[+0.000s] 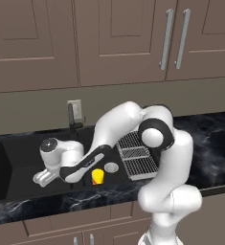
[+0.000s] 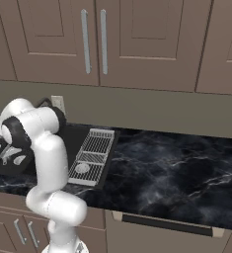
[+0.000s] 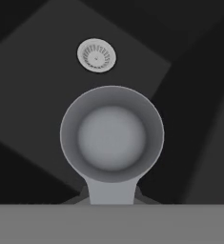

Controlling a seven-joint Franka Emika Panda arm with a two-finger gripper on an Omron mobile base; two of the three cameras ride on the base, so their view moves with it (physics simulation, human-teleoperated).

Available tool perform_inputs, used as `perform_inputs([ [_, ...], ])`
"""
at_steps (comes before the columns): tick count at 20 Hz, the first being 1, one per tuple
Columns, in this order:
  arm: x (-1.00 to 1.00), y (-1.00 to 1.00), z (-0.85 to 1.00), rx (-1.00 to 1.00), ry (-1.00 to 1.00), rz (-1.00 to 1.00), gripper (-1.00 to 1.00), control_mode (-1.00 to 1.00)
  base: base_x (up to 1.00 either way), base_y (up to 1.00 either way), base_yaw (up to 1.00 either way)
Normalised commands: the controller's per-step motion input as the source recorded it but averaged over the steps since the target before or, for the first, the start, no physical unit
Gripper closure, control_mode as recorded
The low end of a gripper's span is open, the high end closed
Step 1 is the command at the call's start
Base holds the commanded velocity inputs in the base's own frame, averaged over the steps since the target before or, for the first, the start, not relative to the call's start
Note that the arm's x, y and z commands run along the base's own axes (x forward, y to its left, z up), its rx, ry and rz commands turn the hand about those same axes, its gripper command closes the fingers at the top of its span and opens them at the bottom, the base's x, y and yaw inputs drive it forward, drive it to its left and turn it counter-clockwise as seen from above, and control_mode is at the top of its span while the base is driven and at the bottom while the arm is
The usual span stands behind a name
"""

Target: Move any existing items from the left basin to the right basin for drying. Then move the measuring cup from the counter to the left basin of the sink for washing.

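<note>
**Measuring cup hanging over left basin**

The measuring cup (image 3: 112, 138) is hanging bowl-up above the left basin (image 1: 23, 162), its handle running down between the gripper (image 1: 46, 178) tips, just short of the silver drain (image 3: 96, 55). The gripper is clamping the handle, jaws nearly closed. The yellow cup (image 1: 98, 176) is sitting in the right basin (image 1: 115, 177), beside its drain disc (image 1: 111, 167). The white wire rack (image 1: 138, 160) is adjoining that basin, black marble counter (image 2: 176, 173) beyond.

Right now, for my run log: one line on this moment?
grey metal measuring cup: held, over wide black left basin | yellow cup: right basin | gripper: shut
</note>
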Motion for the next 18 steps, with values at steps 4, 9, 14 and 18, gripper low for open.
perform_inputs([
  [4, 0.01, 0.07, -0.19, -0.01, 0.00, -0.02, 1.00, -1.00, 0.00, 0.00, 0.00],
  [9, 0.02, 0.09, -0.14, -0.01, 0.00, -0.05, 1.00, -1.00, 0.00, 0.00, 0.00],
  [14, 0.05, 0.02, -0.11, 0.00, 0.00, -0.06, 1.00, -1.00, 0.00, 0.00, 0.00],
  [18, 0.09, 0.00, -0.12, 0.00, 0.01, -0.07, 1.00, -1.00, 0.00, 0.00, 0.00],
])
